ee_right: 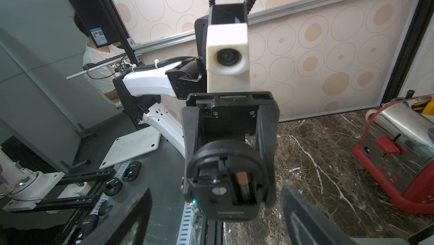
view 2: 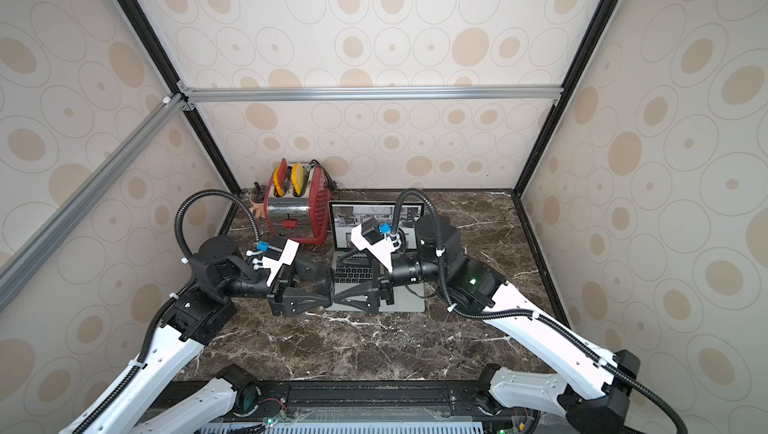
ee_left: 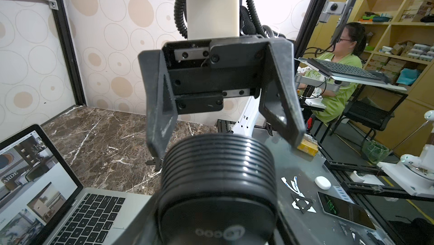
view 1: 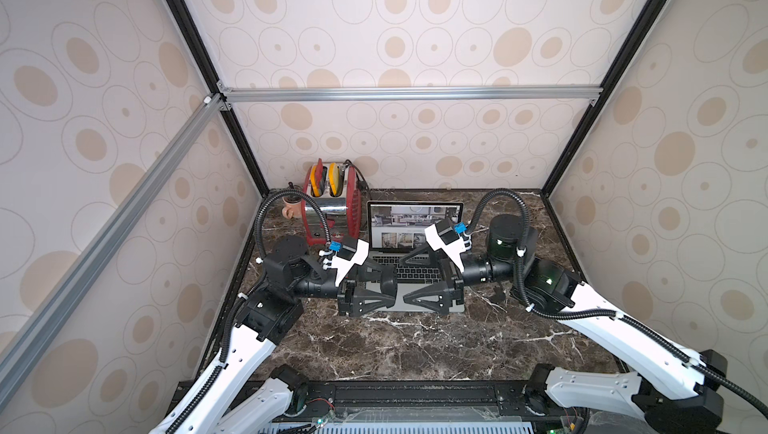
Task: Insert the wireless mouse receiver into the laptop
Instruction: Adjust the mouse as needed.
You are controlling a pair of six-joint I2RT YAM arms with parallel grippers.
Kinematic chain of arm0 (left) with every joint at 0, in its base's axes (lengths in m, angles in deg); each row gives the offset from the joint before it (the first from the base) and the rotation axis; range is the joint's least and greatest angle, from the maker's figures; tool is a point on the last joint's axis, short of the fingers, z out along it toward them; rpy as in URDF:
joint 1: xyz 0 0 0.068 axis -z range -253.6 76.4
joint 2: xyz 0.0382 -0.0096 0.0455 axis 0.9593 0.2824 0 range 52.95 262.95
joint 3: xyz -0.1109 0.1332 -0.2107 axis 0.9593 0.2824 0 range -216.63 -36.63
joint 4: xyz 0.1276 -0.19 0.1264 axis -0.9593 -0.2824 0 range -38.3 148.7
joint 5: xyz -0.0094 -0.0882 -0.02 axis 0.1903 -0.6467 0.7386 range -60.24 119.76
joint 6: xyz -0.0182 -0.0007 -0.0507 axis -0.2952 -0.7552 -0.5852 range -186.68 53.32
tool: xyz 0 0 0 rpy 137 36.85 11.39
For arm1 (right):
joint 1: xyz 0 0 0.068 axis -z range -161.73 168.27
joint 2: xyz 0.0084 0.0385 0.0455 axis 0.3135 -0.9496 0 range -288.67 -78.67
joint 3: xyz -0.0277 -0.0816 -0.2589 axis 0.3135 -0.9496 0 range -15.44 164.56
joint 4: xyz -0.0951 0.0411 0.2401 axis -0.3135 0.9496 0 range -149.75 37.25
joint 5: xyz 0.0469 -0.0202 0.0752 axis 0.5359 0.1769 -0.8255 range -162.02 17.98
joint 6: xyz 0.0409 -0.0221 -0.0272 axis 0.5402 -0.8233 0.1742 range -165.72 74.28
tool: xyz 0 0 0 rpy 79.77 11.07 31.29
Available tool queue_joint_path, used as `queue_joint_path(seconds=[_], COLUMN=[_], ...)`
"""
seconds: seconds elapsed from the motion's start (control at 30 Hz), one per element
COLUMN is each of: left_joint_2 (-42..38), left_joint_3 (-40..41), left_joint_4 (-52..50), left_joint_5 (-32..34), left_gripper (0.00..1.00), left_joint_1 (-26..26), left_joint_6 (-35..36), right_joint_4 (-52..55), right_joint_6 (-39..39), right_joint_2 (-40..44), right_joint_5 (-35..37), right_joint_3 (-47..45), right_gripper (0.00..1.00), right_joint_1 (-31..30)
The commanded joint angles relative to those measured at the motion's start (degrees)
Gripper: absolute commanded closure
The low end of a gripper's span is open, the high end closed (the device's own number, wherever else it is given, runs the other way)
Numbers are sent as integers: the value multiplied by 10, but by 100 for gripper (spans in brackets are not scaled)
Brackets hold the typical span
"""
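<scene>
The left gripper (view 1: 388,286) pinches a black ribbed round device (ee_right: 225,180), its open underside facing the spread right gripper (view 1: 403,282), above the slim silver-grey laptop (view 1: 399,224).

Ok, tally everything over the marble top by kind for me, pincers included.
Laptop: 1
Toaster: 1
Cup: 1
Mouse: 1
Pincers: 2, left pincer shut on the mouse, right pincer open
Total: 6
</scene>
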Motion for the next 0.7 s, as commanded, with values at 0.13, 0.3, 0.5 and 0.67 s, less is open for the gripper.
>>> queue_joint_path(seconds=[0.13,0.3,0.5,0.67], left_joint_2=[-12,-14,-21,-36], left_joint_3=[-7,-4,-2,3], left_joint_4=[16,18,36,45], left_joint_5=[-46,-32,-15,26], left_gripper=[100,100,100,100], left_joint_1=[3,3,3,3], left_joint_6=[43,46,14,-12], right_joint_4=[-65,-115,-125,-126], right_joint_6=[33,41,30,23], right_joint_2=[4,-9,-17,-19], right_joint_5=[-11,-16,9,24], right_joint_3=[-23,-33,-39,-45], right_gripper=[16,16,15,15], right_joint_1=[0,-2,-10,-17])
